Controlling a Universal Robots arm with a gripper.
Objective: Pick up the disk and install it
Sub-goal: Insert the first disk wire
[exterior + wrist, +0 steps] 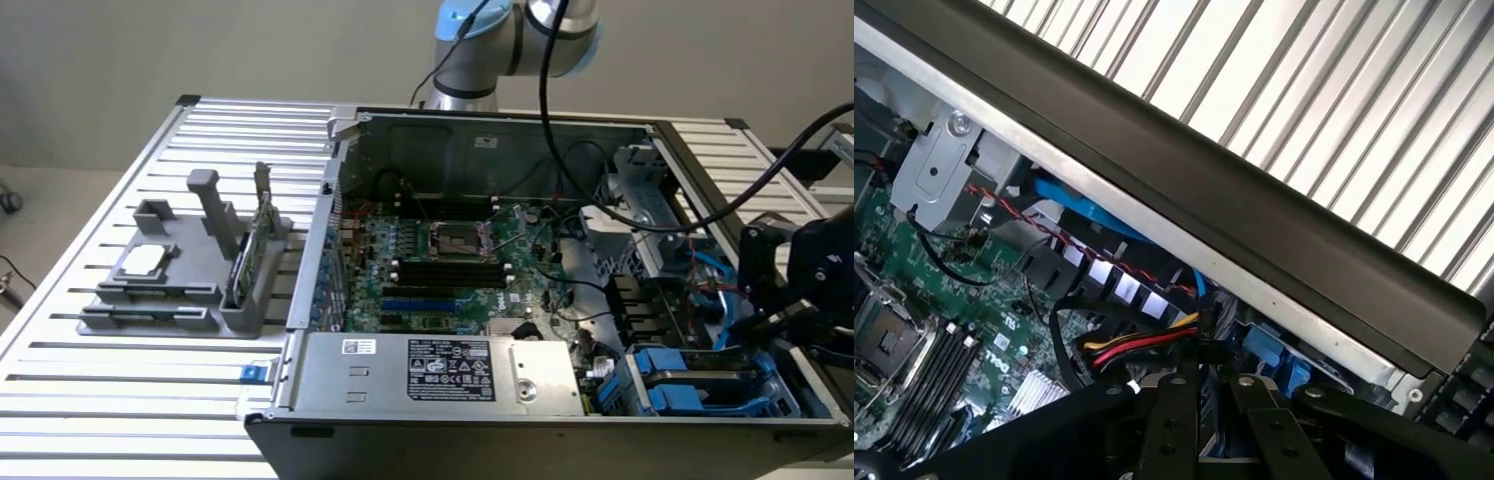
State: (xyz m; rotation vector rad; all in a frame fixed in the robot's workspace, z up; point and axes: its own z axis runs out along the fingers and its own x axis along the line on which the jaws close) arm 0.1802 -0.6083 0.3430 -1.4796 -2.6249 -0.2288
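One slatted metal table (80, 400), bare in a wide strip at the exterior view's left edge and along the front.

One open computer case (534, 445), lying side-up on the table, interior exposed. Its dark wall rim (1254, 230) crosses the wrist view, with table slats beyond it.

One robot arm (474, 40), base behind the case's far wall. A black cable (554, 120) hangs from it across the open interior.

One silver power supply (441, 370), against the case's near wall.

One green motherboard (441, 270), on the case floor, with free air above its centre.

One grey holder (160, 300), on the table, well apart from the case at the exterior view's left.

One gripper (781, 315), black, poised over the case's wall on the exterior view's right, above the drive corner. In the wrist view its fingers (1169, 430) are drawn close together, apparently with something between them, over a bundle of red, yellow and black wires.

One disk (694, 385), in its blue carrier, lying in the near corner drive bay below the gripper and apart from it. Wires crowd the space beside it, and its label cannot be made out.

One green card (247, 255), upright in the holder.

One square silver chip (144, 260), flat on the holder.
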